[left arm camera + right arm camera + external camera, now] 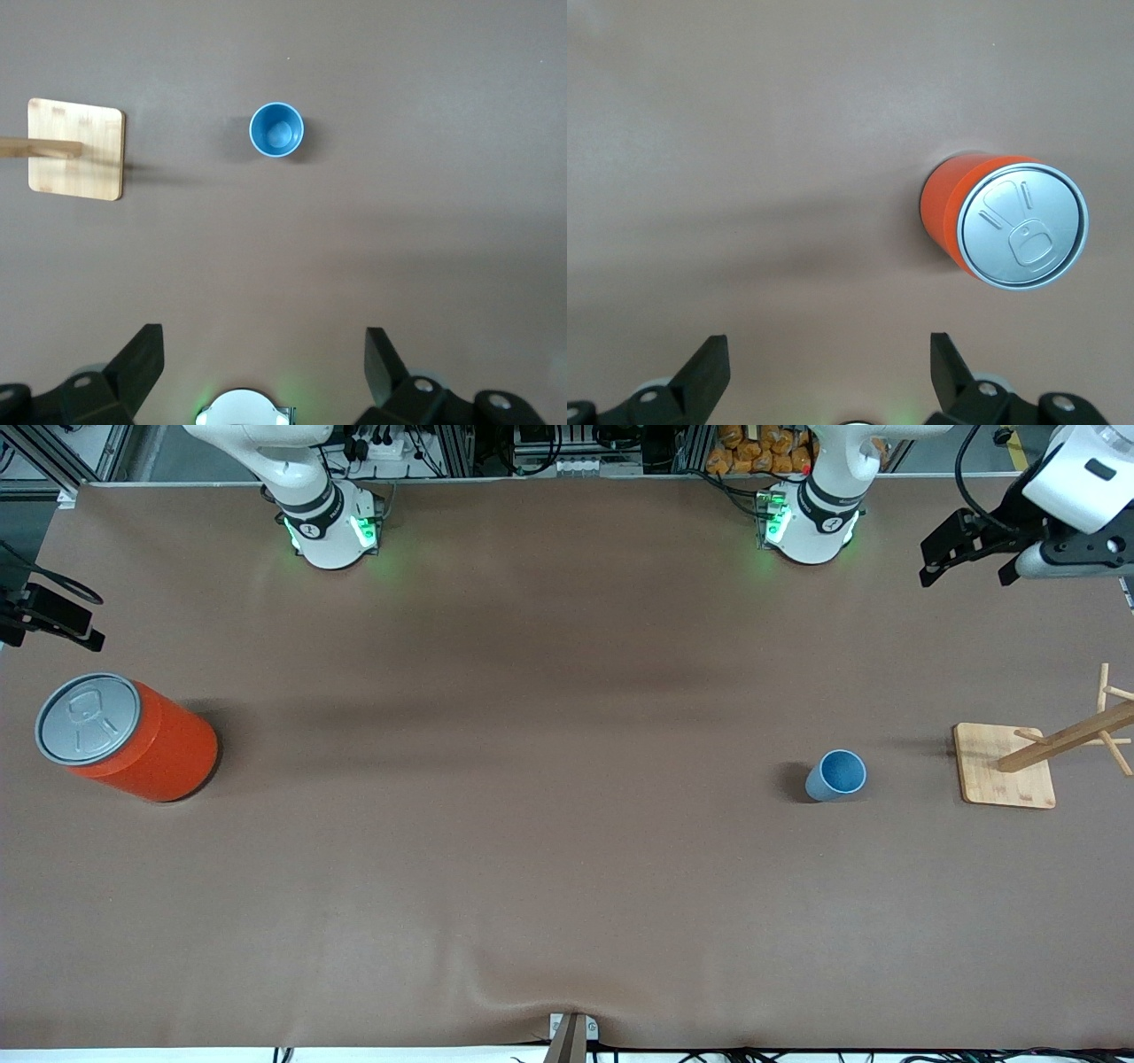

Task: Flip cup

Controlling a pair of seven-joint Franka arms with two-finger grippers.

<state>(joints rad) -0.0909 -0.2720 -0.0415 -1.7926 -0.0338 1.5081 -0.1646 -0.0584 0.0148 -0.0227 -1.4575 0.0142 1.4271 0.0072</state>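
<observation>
The cup stands upright, mouth up, on the brown tabletop toward the left arm's end, with the wooden rack's square base beside it at about 3 o'clock in the front view. The left end effector hangs released over the tabletop's edge, at roughly 1 o'clock from the cup, grasping nothing. The right end effector hangs released too, at 11 o'clock from the orange-red can, which stands at the right arm's end
</observation>
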